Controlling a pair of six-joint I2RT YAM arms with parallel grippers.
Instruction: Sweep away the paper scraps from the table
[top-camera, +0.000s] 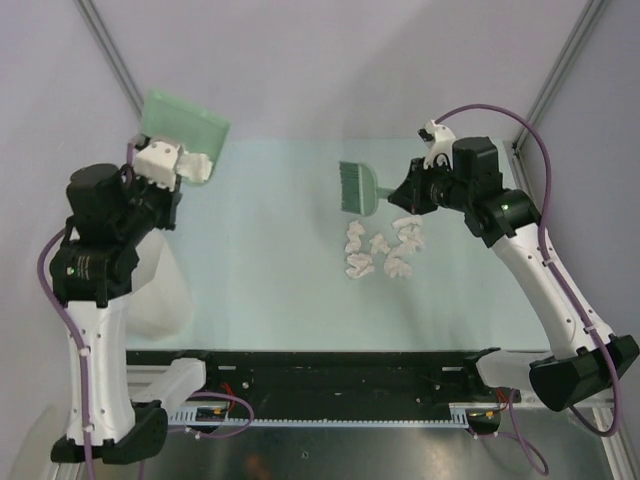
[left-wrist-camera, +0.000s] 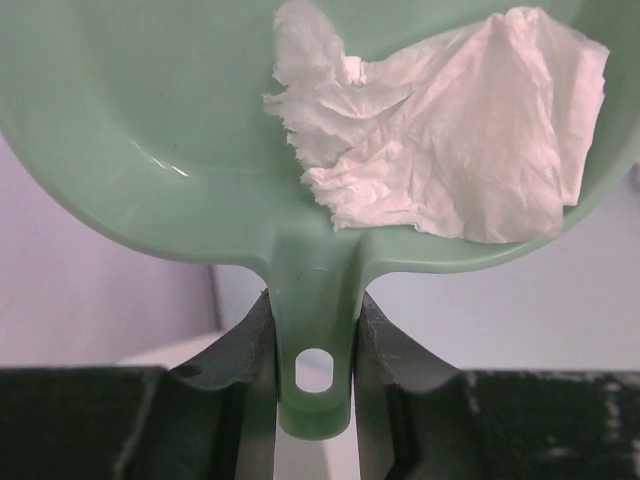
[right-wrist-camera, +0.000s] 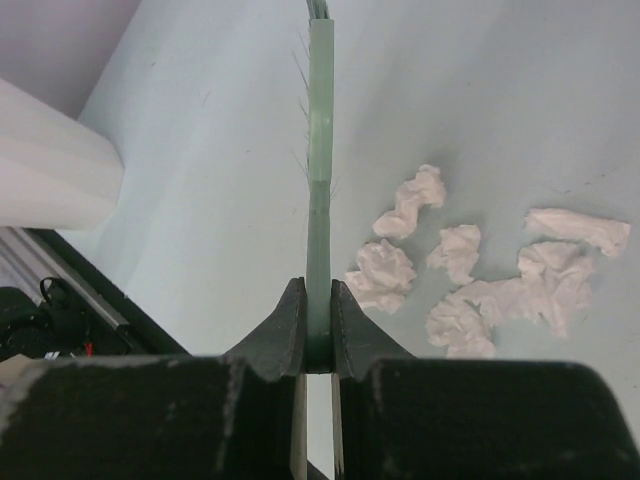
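Paper scraps (top-camera: 384, 250) are lying in a loose cluster right of centre on the table (top-camera: 260, 250) in the top view, about seven wads close together, some touching. The right gripper (top-camera: 402, 193) is clenching the handle of a green brush (top-camera: 354, 188), which is hanging just above and left of the cluster; in the right wrist view the wads (right-wrist-camera: 470, 280) are sitting at lower right, beside the brush (right-wrist-camera: 320, 150) but apart from it.

At upper left of the top view the left gripper (left-wrist-camera: 315, 330) is clamping the handle of a green dustpan (top-camera: 185, 125), holding it raised off the table. A larger crumpled paper (left-wrist-camera: 450, 140) is resting in the pan. A white bin (top-camera: 160, 290) is standing at lower left.

Judging from this, a collected load is awaiting emptying while the main pile is waiting. The next move is probably calling for tipping the pan over the bin, then lowering its lip flat beside the wads so the brush can push them in.
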